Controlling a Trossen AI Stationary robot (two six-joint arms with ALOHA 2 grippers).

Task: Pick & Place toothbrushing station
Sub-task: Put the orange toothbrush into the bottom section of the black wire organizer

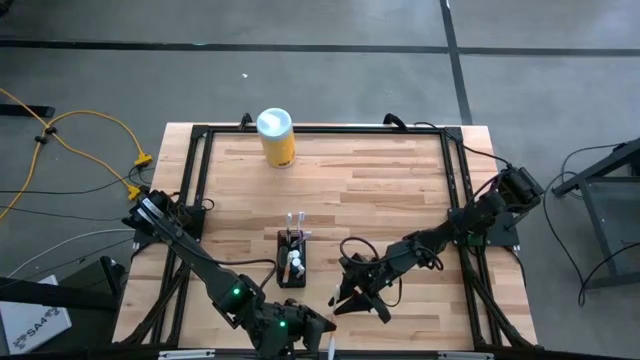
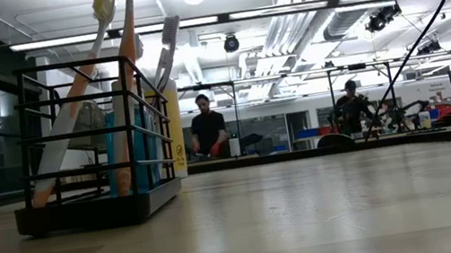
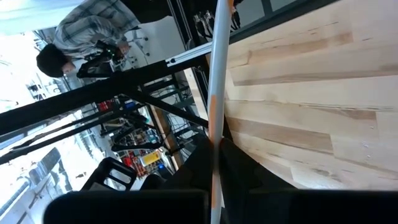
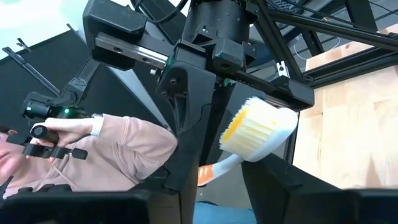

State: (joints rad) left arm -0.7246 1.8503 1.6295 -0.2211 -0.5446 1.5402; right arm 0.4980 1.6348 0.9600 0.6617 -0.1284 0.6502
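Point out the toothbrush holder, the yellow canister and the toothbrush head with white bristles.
toothbrush holder [image 1: 292, 259]: high view, on its black frame.
yellow canister [image 1: 276, 137]: high view, on its yellow side under the white lid.
toothbrush head [image 4: 258, 129]: right wrist view, on the white bristles.

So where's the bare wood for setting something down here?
Bare: the stretch between the yellow canister and the toothbrushing station, plus the table's far right half. Crowded: the near edge, where the left gripper holds a toothbrush beside the right gripper.

Left claw [image 1: 318, 345] clamped, right claw [image 1: 352, 300] lowered
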